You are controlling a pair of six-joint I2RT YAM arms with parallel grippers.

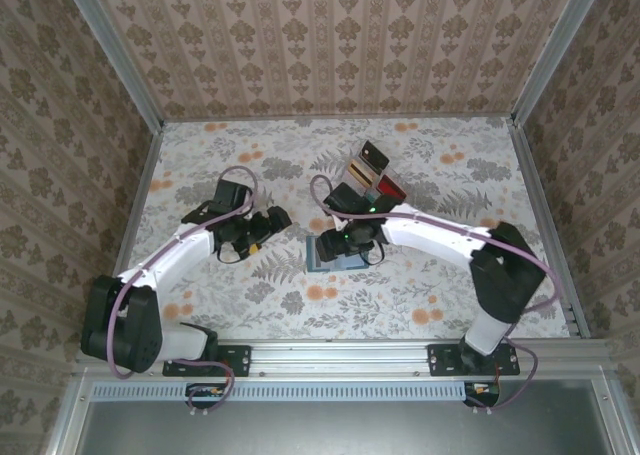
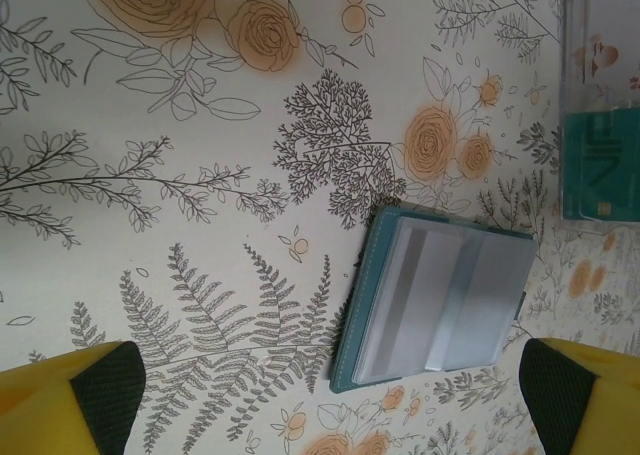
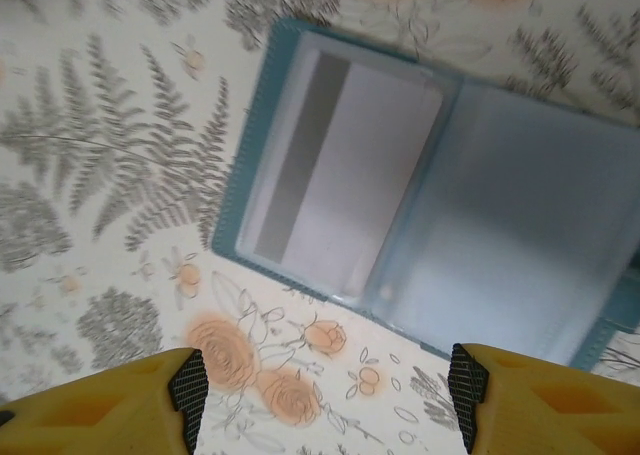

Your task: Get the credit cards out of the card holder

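The card holder (image 3: pixel 500 225) lies open and flat on the flowered table, teal outside with a paler inside. In its left clear sleeve sits a pale credit card (image 3: pixel 345 180) with a dark stripe. My right gripper (image 3: pixel 328 395) hovers just over the holder's near edge, open, with nothing between its yellow fingers (image 3: pixel 188 393). From above, the right gripper (image 1: pixel 333 243) covers part of the card holder (image 1: pixel 321 258). My left gripper (image 2: pixel 330 405) is open a short way to the left of the card holder (image 2: pixel 435 305), apart from it. The left gripper (image 1: pixel 276 220) points toward the holder.
A clear compartment tray (image 1: pixel 368 173) stands behind the holder, with black, yellow and red contents. Its corner (image 2: pixel 600 85) holds a teal card (image 2: pixel 600 170). Patterned walls and metal frame posts ring the table (image 1: pixel 200 165).
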